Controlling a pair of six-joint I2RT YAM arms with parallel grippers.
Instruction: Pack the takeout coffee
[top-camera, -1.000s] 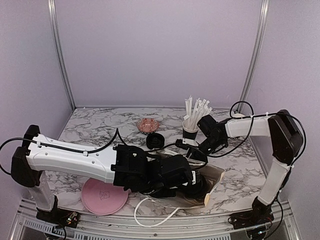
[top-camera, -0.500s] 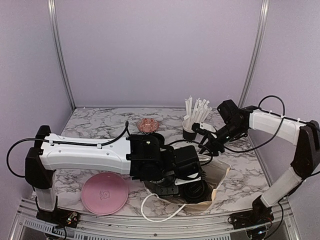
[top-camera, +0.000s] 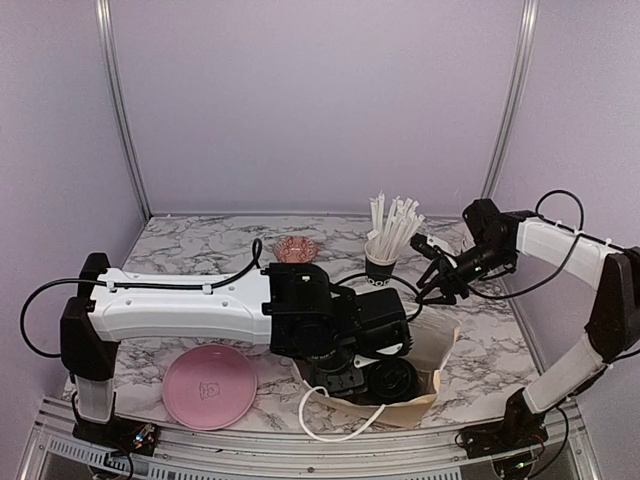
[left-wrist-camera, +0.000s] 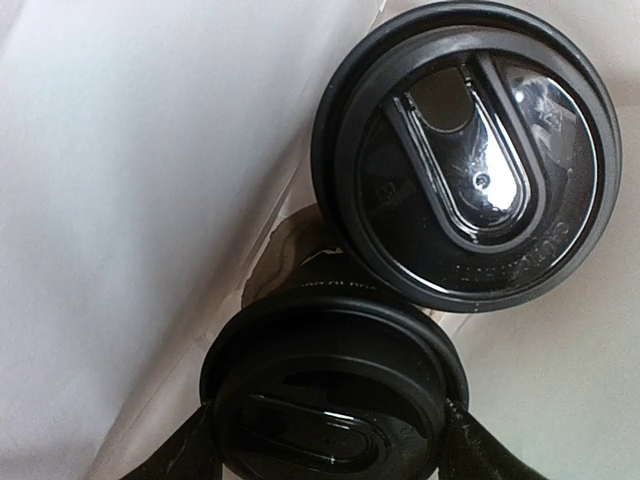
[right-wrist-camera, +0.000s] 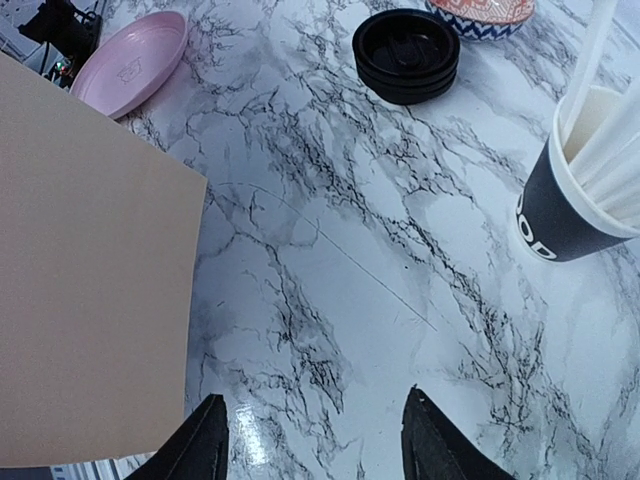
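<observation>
Backing off the paper bag (top-camera: 443, 348), the right claw (right-wrist-camera: 315, 435) hangs half-open and empty over the desk (right-wrist-camera: 330, 250). Inside the bag, the left claw (left-wrist-camera: 325, 430) grips one lidded cup (left-wrist-camera: 330, 395) beside a second cup (left-wrist-camera: 470, 160).

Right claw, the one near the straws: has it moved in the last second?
Yes. The right claw has swung right, from in front of the cup of straws to its right side, away from the paper bag.
</observation>
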